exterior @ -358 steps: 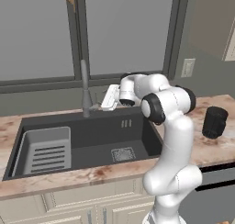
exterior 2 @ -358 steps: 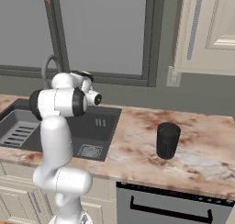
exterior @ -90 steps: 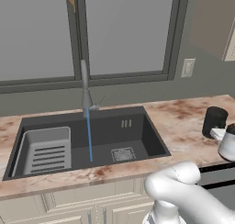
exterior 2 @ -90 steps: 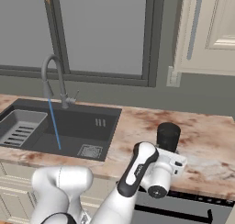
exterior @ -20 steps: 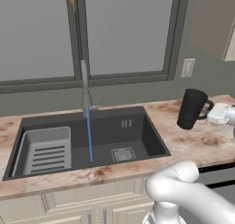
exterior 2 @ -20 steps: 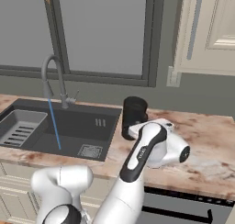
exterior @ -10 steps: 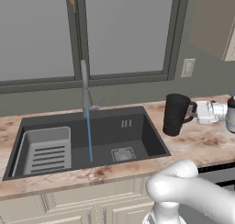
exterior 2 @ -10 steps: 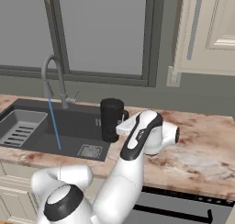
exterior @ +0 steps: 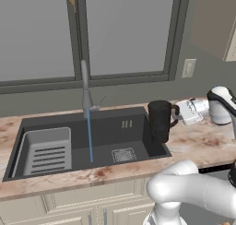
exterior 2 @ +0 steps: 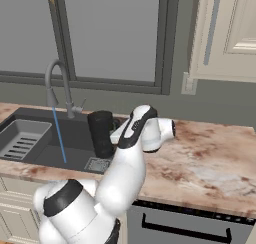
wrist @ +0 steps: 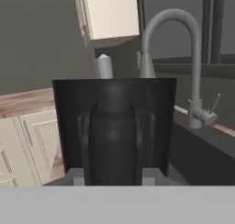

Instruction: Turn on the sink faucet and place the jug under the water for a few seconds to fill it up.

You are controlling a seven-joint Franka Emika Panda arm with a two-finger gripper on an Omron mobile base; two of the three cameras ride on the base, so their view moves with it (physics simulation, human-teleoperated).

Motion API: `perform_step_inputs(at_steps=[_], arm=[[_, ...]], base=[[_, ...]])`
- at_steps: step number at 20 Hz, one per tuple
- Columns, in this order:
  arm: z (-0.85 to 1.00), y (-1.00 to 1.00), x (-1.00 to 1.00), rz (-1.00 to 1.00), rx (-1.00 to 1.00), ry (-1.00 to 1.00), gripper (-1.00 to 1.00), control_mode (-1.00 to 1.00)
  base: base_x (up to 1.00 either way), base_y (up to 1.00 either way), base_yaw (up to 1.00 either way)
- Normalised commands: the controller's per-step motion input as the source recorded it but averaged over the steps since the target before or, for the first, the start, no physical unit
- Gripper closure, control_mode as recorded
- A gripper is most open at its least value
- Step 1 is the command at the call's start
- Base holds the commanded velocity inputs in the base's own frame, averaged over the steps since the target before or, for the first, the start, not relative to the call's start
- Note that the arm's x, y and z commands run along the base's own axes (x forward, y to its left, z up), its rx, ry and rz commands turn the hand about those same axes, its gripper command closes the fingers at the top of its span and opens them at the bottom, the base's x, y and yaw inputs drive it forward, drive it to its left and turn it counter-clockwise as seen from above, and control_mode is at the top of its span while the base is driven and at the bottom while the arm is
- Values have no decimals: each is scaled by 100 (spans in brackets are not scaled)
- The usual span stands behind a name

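Now, step: carrying jug [exterior: 160, 120] over sink's [exterior: 138, 127] right edge toward water [exterior: 89, 136].
Claw [exterior: 177, 114]: clamped on jug.
Next: bring jug's mouth under stream.

jug [wrist: 114, 126]: black, close up, left of the sink faucet [wrist: 183, 58] | gripper fingers [wrist: 148, 175]: at its sides

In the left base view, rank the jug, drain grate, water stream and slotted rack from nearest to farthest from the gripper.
1. jug, held in the gripper, sink's right edge.
2. drain grate, basin floor.
3. water stream, under the faucet.
4. slotted rack, far left.
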Motion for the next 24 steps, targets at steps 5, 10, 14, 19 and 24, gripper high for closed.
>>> perform_step_inputs(at_steps=[5, 10, 14, 19, 24], arm=[[-14, 86, 0, 12, -10, 6, 100, -100], [-3, 81, 0, 11, -7, 5, 100, -100], [-2, 76, 0, 8, -5, 3, 100, -100], [-18, 48, 0, 8, -1, 2, 100, -100], [-27, 29, 4, 5, 0, 0, 100, -100]], base=[[0, 0, 0], [0, 0, 0], [0, 0, 0], [0, 0, 0], [0, 0, 0]])
